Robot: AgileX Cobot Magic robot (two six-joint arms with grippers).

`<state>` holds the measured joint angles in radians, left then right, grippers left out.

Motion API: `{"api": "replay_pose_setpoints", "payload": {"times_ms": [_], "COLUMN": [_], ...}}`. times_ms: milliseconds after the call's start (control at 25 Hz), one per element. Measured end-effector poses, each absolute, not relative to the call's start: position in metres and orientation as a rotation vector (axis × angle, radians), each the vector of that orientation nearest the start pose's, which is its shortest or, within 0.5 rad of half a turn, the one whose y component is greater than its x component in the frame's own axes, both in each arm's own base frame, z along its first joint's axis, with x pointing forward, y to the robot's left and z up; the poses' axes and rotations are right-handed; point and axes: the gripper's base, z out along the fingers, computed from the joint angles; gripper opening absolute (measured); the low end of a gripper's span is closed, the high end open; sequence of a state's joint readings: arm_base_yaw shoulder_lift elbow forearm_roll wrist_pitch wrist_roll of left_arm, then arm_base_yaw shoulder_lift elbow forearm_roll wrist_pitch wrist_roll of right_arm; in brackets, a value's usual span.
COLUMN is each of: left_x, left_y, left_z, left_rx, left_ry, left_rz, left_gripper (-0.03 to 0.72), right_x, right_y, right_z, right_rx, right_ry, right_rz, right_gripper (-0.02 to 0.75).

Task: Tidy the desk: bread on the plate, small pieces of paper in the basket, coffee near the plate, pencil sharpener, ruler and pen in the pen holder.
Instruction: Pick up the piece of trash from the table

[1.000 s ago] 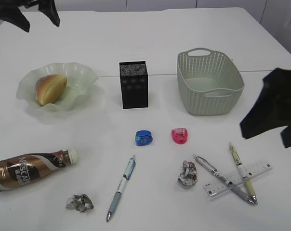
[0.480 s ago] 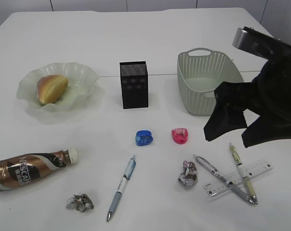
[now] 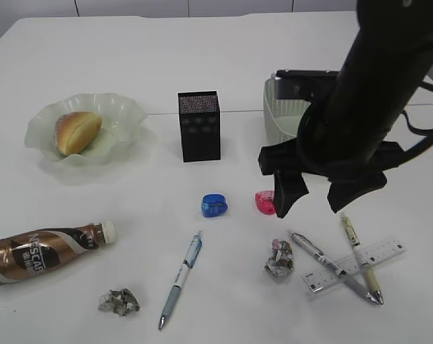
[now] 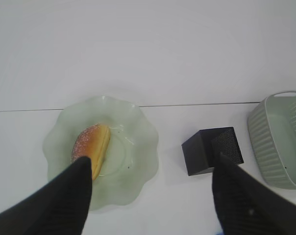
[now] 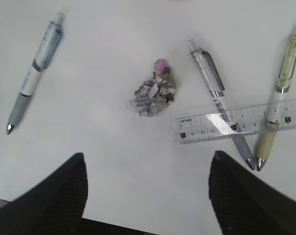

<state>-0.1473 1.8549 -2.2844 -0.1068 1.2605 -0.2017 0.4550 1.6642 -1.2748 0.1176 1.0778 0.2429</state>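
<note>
Paper wad (image 3: 279,259) lies on the table (image 3: 130,57) just left of the crossed pens and ruler (image 3: 354,265); your right gripper (image 3: 319,192) has swung in from the right edge and now hangs above it, jaws wide and empty; left gripper (image 4: 150,196), jaws wide, sits over the plate (image 4: 138,171) holding the bread (image 4: 91,145).

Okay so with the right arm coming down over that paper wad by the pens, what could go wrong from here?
1. The open right gripper hangs above a paper wad lying close to the grey pen; a wide grasp might nudge that pen.
2. The grey pen and the green pen cross the ruler, so one bump could shift all three.
3. The pink sharpener sits under the arm, partly hidden, and could get knocked.
</note>
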Motion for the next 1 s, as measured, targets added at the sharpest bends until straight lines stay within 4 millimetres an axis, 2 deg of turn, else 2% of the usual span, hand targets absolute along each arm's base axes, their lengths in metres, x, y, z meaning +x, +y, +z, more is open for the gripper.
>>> {"api": "replay_pose_setpoints", "payload": {"times_ms": [160,520,720,1000], "left_x": [0.384,0.384,0.384,0.384], "left_y": [-0.066,-0.066,-0.066,-0.066], "left_z": [0.465,0.465,0.465,0.465], "left_rx": [-0.045,-0.035,-0.033,-0.029], "left_ry": [2.328,2.328,2.328,2.328], "left_rz": [-0.309,-0.304,-0.301,-0.294], "left_gripper": [0.559,0.559,0.559,0.559], "right_x": [0.304,0.315,0.32,0.326], "right_y": [0.158,0.166,0.176,0.179], "right_z": [0.231,0.193,0.18,0.166], "right_rx": [-0.238,-0.245,-0.272,-0.283], "right_ry": [3.067,3.131,3.136,3.134], "right_rz": [0.185,0.141,0.133,0.115], "right_gripper": [0.563,0.564,0.563,0.564]}}
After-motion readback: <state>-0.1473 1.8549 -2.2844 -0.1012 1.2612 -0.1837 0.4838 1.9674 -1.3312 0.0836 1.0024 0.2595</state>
